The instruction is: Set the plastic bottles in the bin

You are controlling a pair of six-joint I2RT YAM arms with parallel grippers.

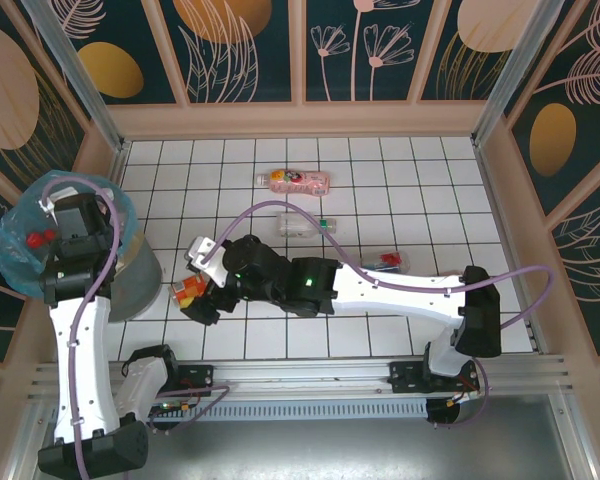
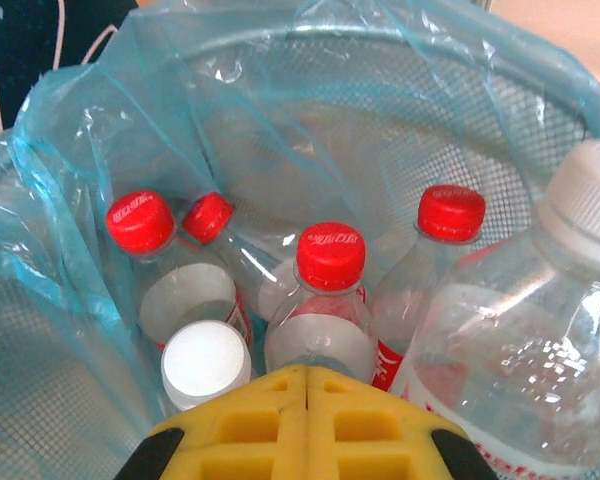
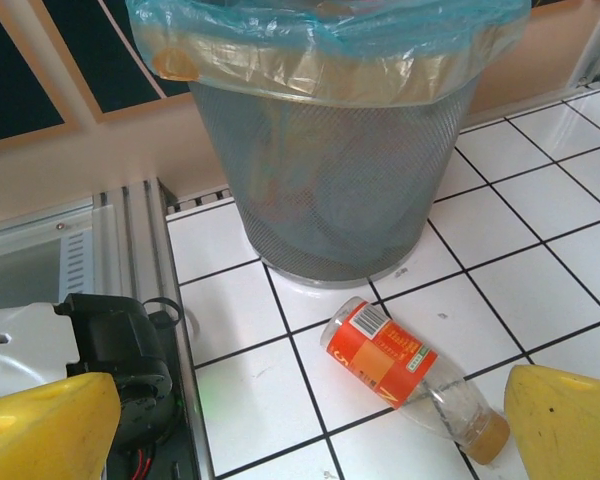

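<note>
Right wrist view shows your right pincer (image 3: 300, 425) wide open, a yellow finger at each lower corner, so the orange-label bottle (image 3: 380, 357) can fit between them. That bottle lies on its side on the table (image 3: 540, 280), low in the frame, just in front of the bin (image 3: 340, 170). Your left pincer (image 2: 305, 390) is closed on nothing, low in its view, over the bin, likely because that is the drop spot. Inside, red-capped bottles (image 2: 325, 330) stand packed together. In the top view, a pink bottle (image 1: 298, 180) lies on the table near the top middle, not yet binned.
</note>
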